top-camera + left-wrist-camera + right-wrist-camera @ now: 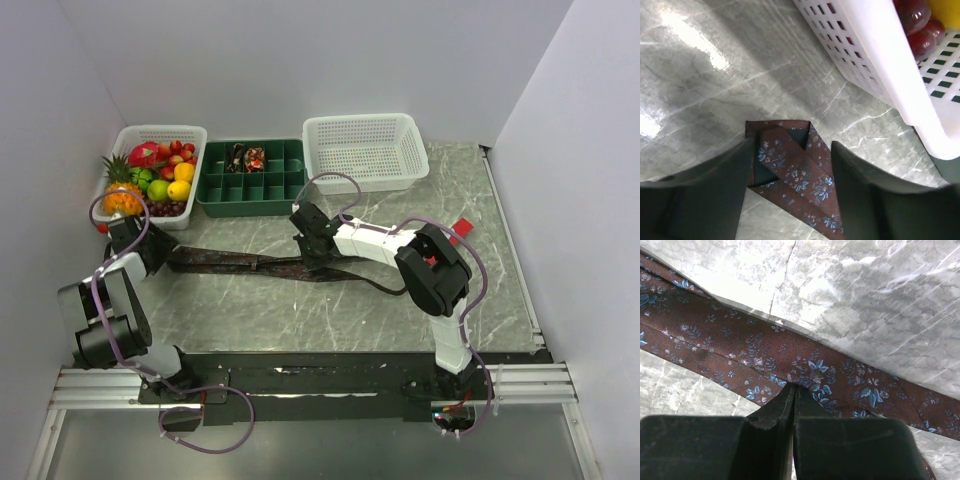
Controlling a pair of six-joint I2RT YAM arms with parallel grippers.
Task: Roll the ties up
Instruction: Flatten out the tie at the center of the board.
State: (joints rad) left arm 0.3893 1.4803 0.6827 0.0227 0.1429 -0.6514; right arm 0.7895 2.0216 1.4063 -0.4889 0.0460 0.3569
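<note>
the tie (240, 265) lies stretched flat across the worktop (300, 320). it runs from the left tool (793, 146), just beside the fruit basket (875, 60), to a little past the right tool (793, 388). its left end looks folded over once, though the wrist view is too tight to be sure. the left tool stands wide, one finger on each side of that end, gripping nothing. the right tool is closed, pinching a small pucker of the cloth partway along. rolling seems barely begun. to do it well, the left tool should close squarely on the folded end and turn it over tightly with the edges aligned. the right should hold the strip taut and straight, giving slack only as the roll advances.
</note>
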